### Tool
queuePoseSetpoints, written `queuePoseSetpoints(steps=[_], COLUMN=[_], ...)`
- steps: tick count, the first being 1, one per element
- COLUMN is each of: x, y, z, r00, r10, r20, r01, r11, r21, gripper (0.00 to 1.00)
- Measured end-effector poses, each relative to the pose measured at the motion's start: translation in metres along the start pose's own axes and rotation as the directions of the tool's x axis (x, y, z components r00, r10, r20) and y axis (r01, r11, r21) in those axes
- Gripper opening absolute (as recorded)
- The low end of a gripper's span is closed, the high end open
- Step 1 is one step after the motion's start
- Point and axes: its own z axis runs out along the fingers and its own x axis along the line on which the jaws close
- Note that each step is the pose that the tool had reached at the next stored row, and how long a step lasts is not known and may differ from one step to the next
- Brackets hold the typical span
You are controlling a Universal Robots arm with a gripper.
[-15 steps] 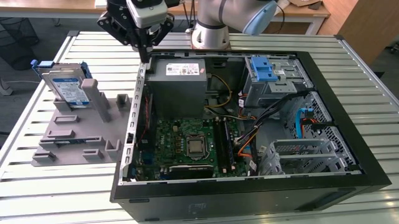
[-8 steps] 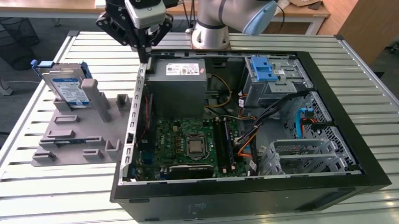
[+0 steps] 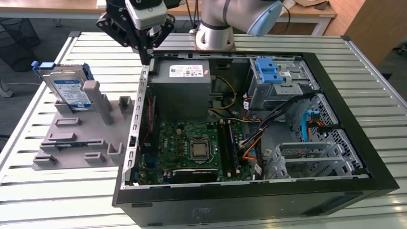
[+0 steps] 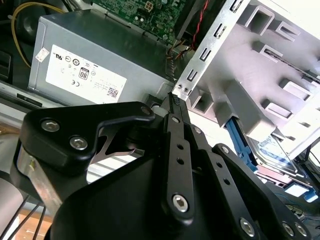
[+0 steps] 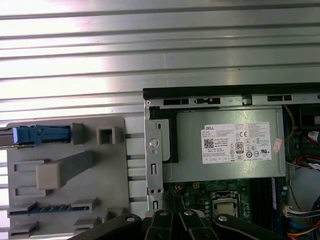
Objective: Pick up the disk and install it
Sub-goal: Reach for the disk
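1. A slatted silver metal table carries everything. Bare slats lie open behind the case and round the fixture.
2. An open black computer case lies on its side, taking up the exterior view's right and middle. Its thin metal wall runs along its edge on the exterior view's left.
3. A flat grey plastic fixture plate with raised blocks and slots sits just beside that wall, on the exterior view's left.
4. A grey metal power supply box with a white sticker fills the case's far corner, against the same wall.
5. The disk, a silver-grey drive in a bright blue frame, stands on edge at the fixture's far end. In the first wrist view its blue edge faces up. Nothing touches it.
6. The black gripper hangs over the case's far corner, apart from the disk. Its fingers are drawn together with nothing between them. In the second wrist view the tips sit right at the wall's rim; whether they touch it cannot be told.
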Motion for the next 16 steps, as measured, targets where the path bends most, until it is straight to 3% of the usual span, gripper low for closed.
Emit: queuePoseSetpoints(steps=[8,16], x=[0.0036,0.0117], y=[-0.0003,0.0013], z=[0.0007,0.001], r00=[1.0,1.0], r10=[0.0,0.0], r20=[-0.0001,-0.0001], r01=[0.0,0.0], r11=[1.0,1.0], r21=[0.0001,0.0001], gripper=[0.11,0.11])
